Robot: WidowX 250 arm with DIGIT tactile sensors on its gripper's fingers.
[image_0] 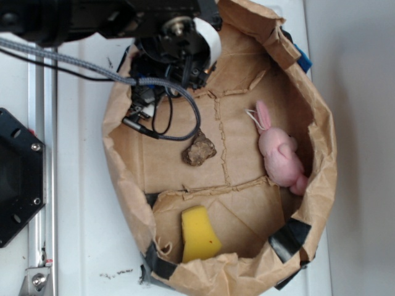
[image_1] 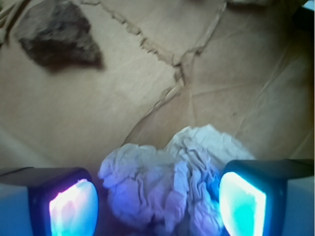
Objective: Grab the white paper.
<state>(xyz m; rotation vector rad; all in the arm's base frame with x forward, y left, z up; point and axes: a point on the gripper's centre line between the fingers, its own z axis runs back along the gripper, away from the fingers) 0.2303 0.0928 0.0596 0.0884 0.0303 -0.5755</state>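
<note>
A large brown paper bag [image_0: 123, 179], standing upright and open at the top, is seen from the exterior view, with the robot arm [image_0: 166, 43] reaching into its upper left part. Inside the bag a pink toy rabbit [image_0: 279, 154], a yellow sponge [image_0: 199, 234] and a brown rock [image_0: 199, 150] are spread well apart.

In the wrist view the white paper [image_1: 162, 189] is found between the spread fingers of the gripper [image_1: 157, 204], resting on the bag floor. The jaws are not yet pressed against it. The approach is not yet finished; closing on the wad and lifting it are left.
</note>
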